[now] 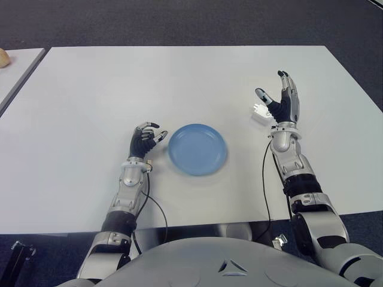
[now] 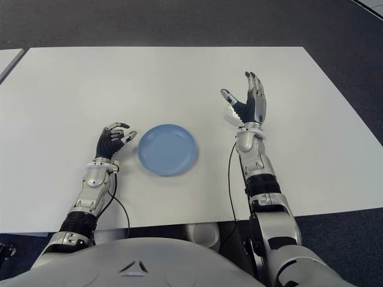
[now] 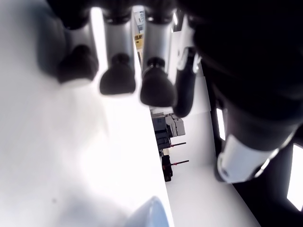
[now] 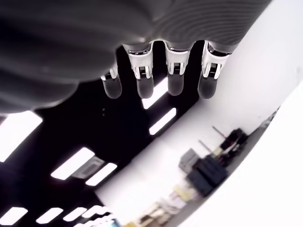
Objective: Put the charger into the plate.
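I can read no text, label, brand or number anywhere: not on my bench (image 1: 179, 84), the blue plate (image 1: 197, 149), or the white charger (image 1: 259, 112)

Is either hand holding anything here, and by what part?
Nothing is held. The right hand is open beside the charger; the left hand, curled, is empty left of the plate.

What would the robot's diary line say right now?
right hand: open, beside charger | plate: empty | left hand: curled, left of plate
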You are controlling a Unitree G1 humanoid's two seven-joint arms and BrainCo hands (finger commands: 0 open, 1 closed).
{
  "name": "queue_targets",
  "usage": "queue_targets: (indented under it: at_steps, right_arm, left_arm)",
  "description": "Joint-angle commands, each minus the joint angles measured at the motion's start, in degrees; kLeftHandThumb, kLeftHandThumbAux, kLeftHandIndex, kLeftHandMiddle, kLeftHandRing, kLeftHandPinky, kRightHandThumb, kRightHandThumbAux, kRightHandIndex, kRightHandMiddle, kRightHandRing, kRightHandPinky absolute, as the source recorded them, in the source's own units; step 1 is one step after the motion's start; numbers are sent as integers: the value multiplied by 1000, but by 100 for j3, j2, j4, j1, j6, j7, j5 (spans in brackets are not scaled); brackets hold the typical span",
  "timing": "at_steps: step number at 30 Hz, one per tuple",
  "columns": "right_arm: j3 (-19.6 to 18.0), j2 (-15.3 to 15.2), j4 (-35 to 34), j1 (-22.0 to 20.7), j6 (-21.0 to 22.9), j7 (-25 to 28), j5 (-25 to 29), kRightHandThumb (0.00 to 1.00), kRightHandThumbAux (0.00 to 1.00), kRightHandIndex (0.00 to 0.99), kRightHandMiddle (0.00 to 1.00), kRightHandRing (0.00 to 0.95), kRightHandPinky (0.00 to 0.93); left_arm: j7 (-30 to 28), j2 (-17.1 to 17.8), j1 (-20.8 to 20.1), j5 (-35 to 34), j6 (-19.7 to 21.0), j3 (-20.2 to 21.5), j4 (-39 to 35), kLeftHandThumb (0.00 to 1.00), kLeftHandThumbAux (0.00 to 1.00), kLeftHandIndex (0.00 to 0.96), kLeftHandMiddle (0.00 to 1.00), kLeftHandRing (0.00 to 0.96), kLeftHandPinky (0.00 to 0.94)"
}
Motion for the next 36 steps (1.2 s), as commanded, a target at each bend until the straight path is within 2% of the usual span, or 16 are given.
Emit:
queue_targets:
  at_steps: [1,10,17,25,36]
  right_arm:
    - [168,-71,621,-440,593,-1,-144,577,156,0,0,0,0]
    - [582,-200,1458,-793,1375,322,-218,565,146,0,0,0,0]
    - [755,-181,1974,-966,1619,577,-87,562,130,0,0,0,0]
    - [987,-44,3233,-1305,1463,585,-35,589,152,0,0,0,0]
    - [1319,-58,3829,-1394,1458,991,-35,598,189,0,0,0,0]
  left_arm:
    - [-59,-24,67,-54,51,11,68,705,721,436,828,833,829]
    - [-96,-4,76,-81,115,12,9,705,720,436,822,831,833]
    - [-70,13,76,-44,119,5,-17,706,720,436,826,835,839]
    - [-61,30,66,-10,103,-10,-6,706,720,437,838,848,850]
    - [-54,33,53,-28,79,6,29,703,721,436,824,829,821]
